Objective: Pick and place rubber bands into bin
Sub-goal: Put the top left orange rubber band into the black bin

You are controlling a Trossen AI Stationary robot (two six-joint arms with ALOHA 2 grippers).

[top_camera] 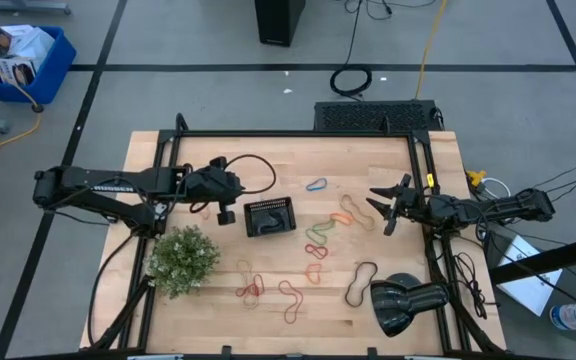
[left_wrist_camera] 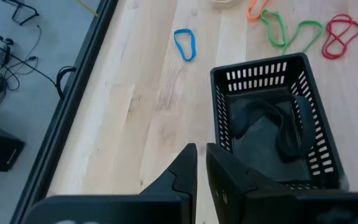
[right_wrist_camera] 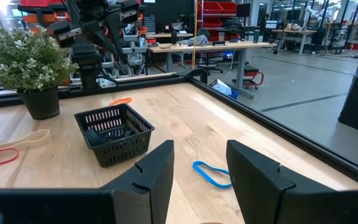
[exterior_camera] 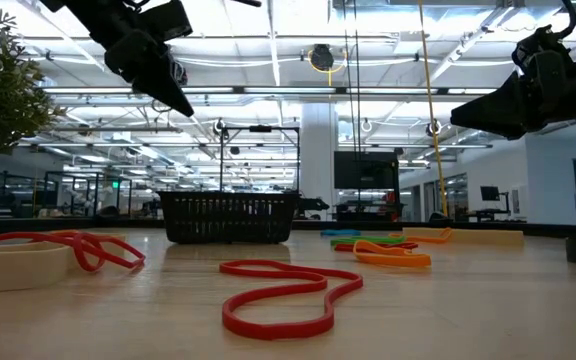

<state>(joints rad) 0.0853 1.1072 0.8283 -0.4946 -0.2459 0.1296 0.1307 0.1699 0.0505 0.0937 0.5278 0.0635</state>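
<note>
- We saw red rubber bands (top_camera: 251, 289) near the table's (top_camera: 388, 165) front edge, beside the plant (top_camera: 181, 259).
- The bin (top_camera: 270, 217) sat mid-table, a black band (left_wrist_camera: 288, 127) inside.
- The left gripper (top_camera: 226, 208), fingers nearly pressed together, hovered beside the bin.
- The right gripper (top_camera: 384, 207) hung spread toward the right edge.
- A blue band (top_camera: 316, 185) lay toward the back edge.

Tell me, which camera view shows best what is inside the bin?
The left wrist view: it looks down into the bin, showing a black band on its floor. The right wrist view shows it partly; the high view is too small; the low view shows only the mesh wall.
</note>
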